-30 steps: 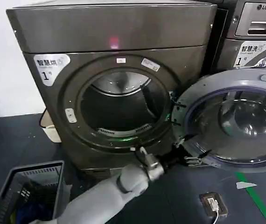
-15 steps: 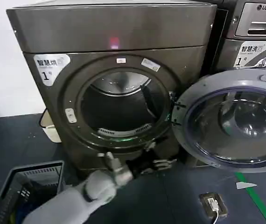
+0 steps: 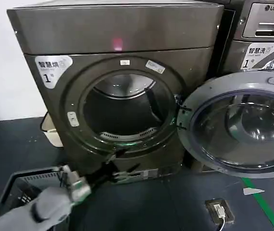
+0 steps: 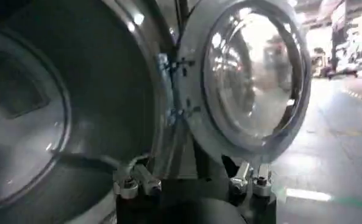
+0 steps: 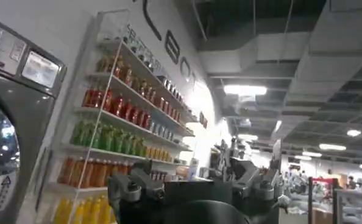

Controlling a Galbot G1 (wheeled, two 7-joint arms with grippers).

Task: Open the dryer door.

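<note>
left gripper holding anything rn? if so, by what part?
Nothing. The left gripper hangs low in front of the machine with its jaws open and empty, clear of the dryer door, which stands swung wide open to the right.

- The dryer door [image 3: 238, 122] runs off the head view's right edge — its far rim cut away.
- The left gripper [image 3: 115, 166] is smeared with blur; its arm leaves the bottom corner.
- A basket [image 3: 12, 192] sits partly behind that arm, contents unreadable.
- Wrist views crop both grippers' bases — the right gripper [image 5: 193, 185] included.
</note>
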